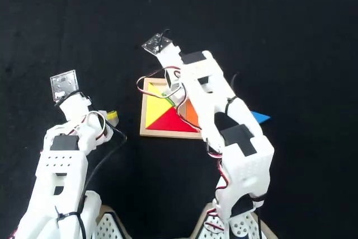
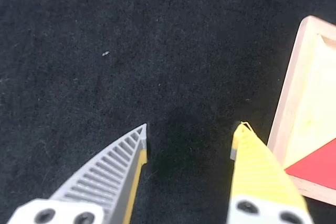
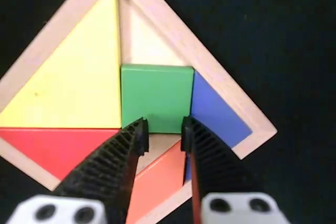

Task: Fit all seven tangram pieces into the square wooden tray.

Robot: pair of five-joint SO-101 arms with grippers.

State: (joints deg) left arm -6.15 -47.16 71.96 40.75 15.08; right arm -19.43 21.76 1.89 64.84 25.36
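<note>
The square wooden tray [image 1: 168, 133] lies mid-table. It holds a large yellow triangle [image 3: 79, 82], a large red triangle [image 3: 52, 148], a green square [image 3: 157, 98], a blue piece [image 3: 215, 114] and an orange piece [image 3: 157, 182]. A small triangular slot [image 3: 147, 40] beyond the green square shows bare wood. My right gripper [image 3: 163, 127] hovers over the green square's near edge, open a little, with nothing held. A blue triangle [image 1: 258, 117] lies on the cloth right of the tray. My left gripper [image 2: 191, 129] is open over bare cloth, left of the tray rim [image 2: 289, 87].
Black cloth covers the table all round. The right arm [image 1: 224, 121] reaches across the tray's right side and hides part of it in the high view. The left arm [image 1: 67, 149] stands at the lower left.
</note>
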